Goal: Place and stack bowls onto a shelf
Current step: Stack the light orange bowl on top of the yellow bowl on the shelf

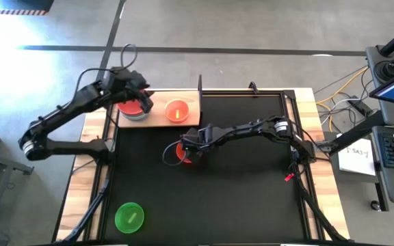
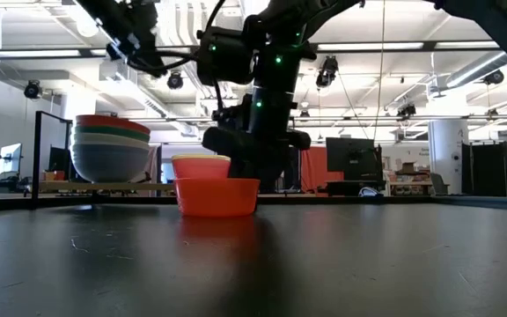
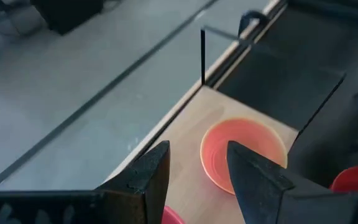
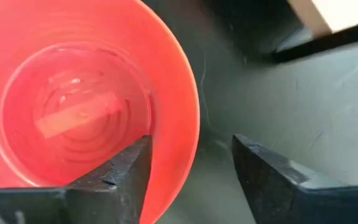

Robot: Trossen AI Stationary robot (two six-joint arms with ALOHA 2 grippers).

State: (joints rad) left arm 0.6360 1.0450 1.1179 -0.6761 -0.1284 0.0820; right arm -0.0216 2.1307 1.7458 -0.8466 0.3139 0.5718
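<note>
Right claw (image 1: 183, 147): fingers apart, straddling the rim of the red bowl (image 1: 185, 153), one finger inside and one outside; not yet closed on it.
Red bowl: on the black mat (image 1: 238, 198) mid-worktop, just in front of the shelf (image 1: 191, 117), apart from it.
Left claw (image 1: 144, 100): fingers apart, holding nothing, above the stack (image 2: 111, 148) at the shelf's left end.
Stack: several bowls nested, red-orange rim on top, green and white bands below; exact count not readable.
Orange bowl (image 1: 176, 110): alone on the shelf, to the right of the stack; a yellow rim (image 2: 201, 159) in the low view suggests a yellow bowl nested with it, cannot confirm.
Green bowl (image 1: 129, 216): on the mat at the near left corner, well apart from shelf and arms.
Done: most bowls already shelved and nested.
Left: red bowl and green bowl to lift onto the shelf.
Progress estimate: late stage, two placements outstanding.
</note>
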